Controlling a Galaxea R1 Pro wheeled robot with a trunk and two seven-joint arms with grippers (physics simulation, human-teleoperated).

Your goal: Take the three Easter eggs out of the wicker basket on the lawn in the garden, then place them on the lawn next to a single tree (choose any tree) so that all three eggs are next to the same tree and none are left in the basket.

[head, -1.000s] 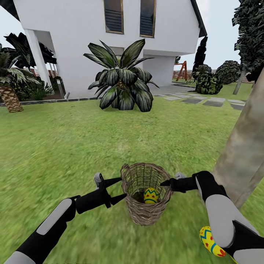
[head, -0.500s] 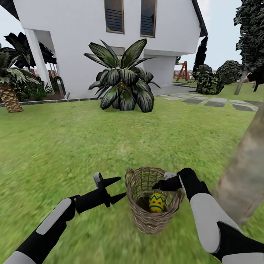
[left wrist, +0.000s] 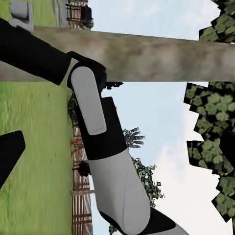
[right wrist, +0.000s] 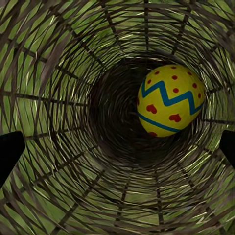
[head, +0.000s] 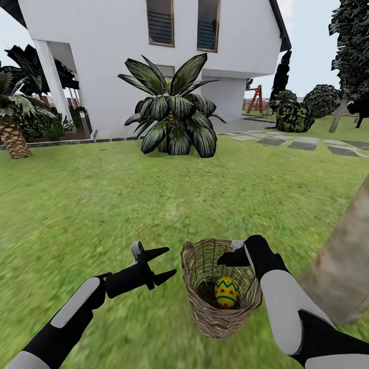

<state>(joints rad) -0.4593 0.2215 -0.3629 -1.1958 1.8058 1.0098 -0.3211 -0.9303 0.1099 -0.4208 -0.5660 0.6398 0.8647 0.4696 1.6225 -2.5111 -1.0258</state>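
Easter egg (head: 226,292), yellow with a blue zigzag band and red marks, lies at the bottom of the wicker basket (head: 205,312); from the right wrist view the egg (right wrist: 170,100) rests against the woven wall (right wrist: 54,117), alone in there, as far as the weave lets one see. The basket stands on the lawn (head: 102,205), tilted a little. The right gripper (head: 229,257) hangs over the basket's mouth with its jaws spread and nothing between them; its dark fingertips (right wrist: 10,152) show wide apart at the edges of the right wrist view. The left gripper (head: 161,265) hovers just beside the basket, clear of its rim, fingers parted and empty. Close by on the right rises the grey-beige tree (head: 348,256), its trunk (left wrist: 156,56) also crossing the left wrist view behind the right arm (left wrist: 105,161). Farther off, a big spiky plant (head: 174,110) grows at the lawn's far edge, with grey stepping stones (head: 302,143) to its right. Beyond stands the white house (head: 118,51).
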